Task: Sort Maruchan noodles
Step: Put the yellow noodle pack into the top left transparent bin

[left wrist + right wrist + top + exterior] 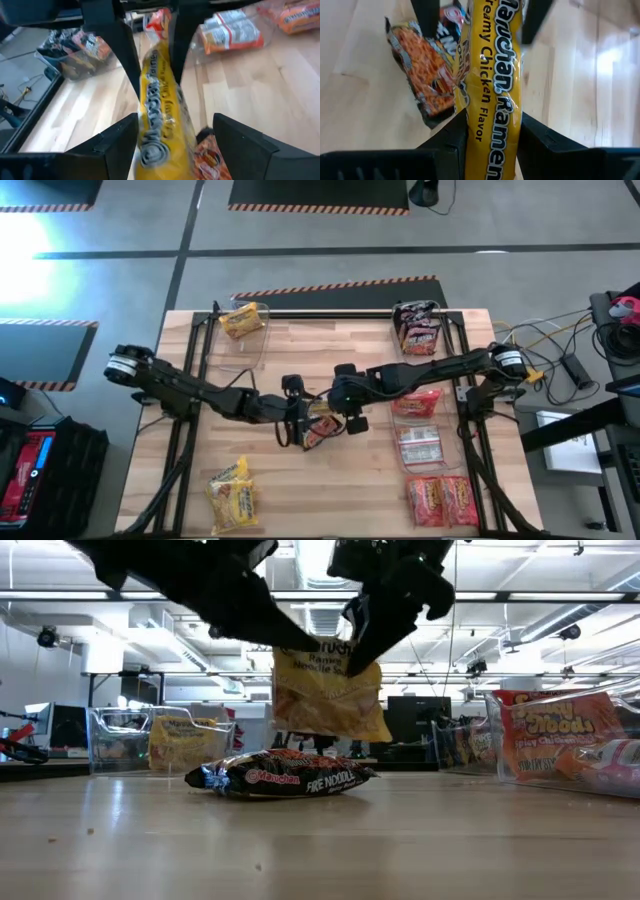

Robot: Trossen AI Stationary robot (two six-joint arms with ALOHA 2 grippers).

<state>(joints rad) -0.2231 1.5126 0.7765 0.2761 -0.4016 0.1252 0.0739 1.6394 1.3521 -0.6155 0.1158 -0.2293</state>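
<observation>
At the middle of the wooden table [300,490], both arms reach inward from opposite edges and meet over one spot. The right gripper [492,132] is clamped on a yellow noodle packet [492,75], its two fingers pressing the packet's sides; the low view shows this packet [325,690] hanging clear above the tabletop. The left gripper [172,135] sits at the same packet [157,120] with its fingers spread wide apart, one to each side, neither pressing it. Both arms are raised above the table and slope down to the packet, wrists bent toward each other.

Directly beneath the held packet lies a dark packet [285,775], flat on the wood, printed with orange noodles [427,75].

Other items:
- Clear bin at the far left corner [225,340], holding one yellow packet [243,320].
- Clear bin at the far right corner [445,330], holding dark packets [420,327].
- Two yellow packets [232,495] lying loose at the near left.
- Clear bin along the right side [400,465], holding red-orange packets [418,405].
- Red-orange packets [440,500] at the near right corner.
</observation>
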